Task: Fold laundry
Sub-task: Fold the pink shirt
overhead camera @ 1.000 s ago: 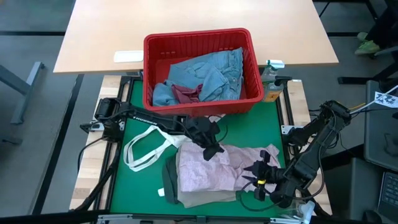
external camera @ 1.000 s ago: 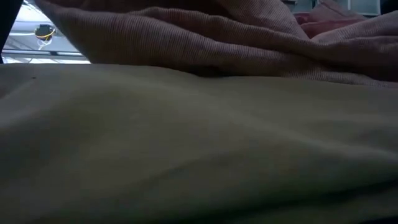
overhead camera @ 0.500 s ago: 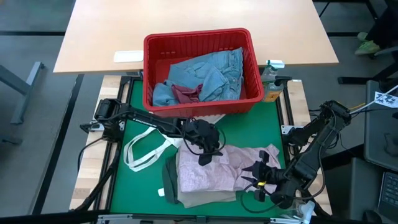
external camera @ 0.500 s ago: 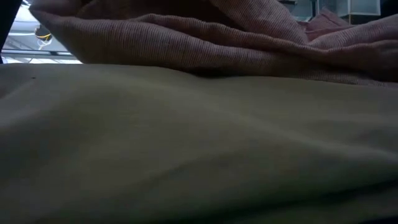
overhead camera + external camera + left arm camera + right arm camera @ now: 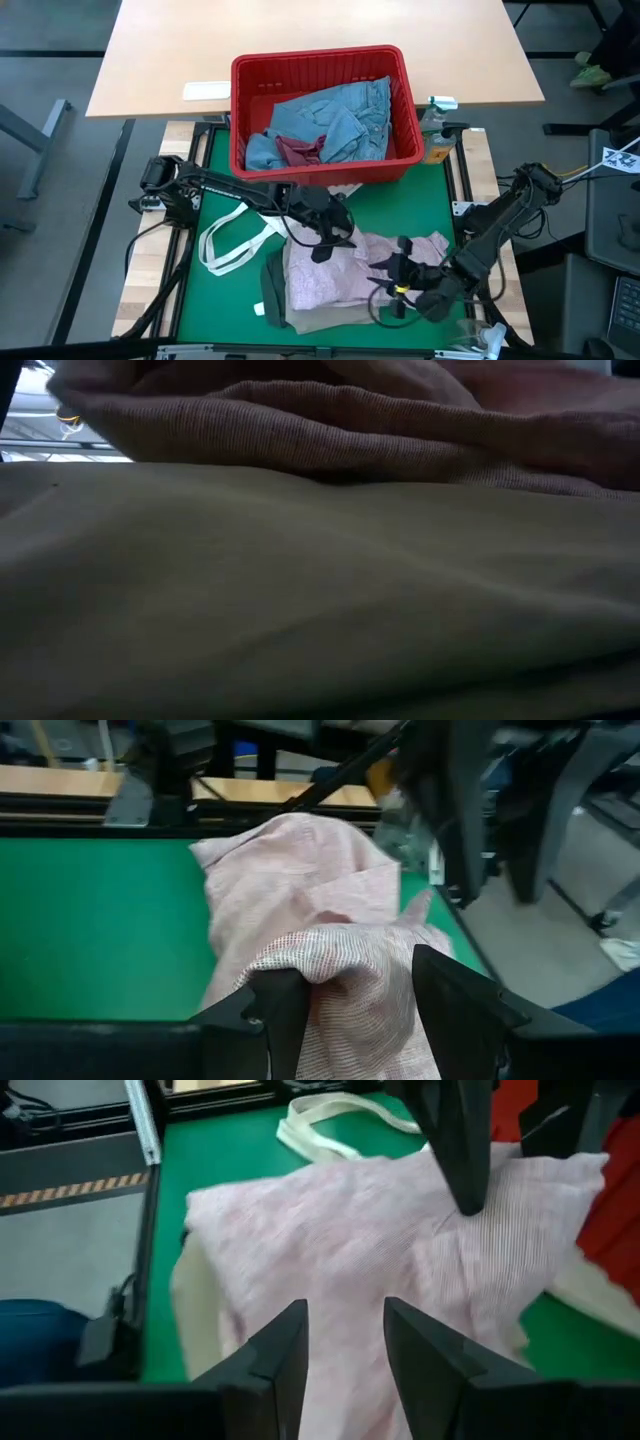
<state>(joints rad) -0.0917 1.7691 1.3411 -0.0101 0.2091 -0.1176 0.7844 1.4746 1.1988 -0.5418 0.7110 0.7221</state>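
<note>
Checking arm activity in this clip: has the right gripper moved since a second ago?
Yes. In the high view the right gripper has shifted leftward over the pink top, away from the table's right edge.

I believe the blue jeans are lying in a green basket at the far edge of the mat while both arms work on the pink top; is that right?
Not quite: the basket is red, not green, as the high view shows. The rest holds: the blue jeans lie in it at the far edge of the mat, and both arms work on the pink top.
</note>
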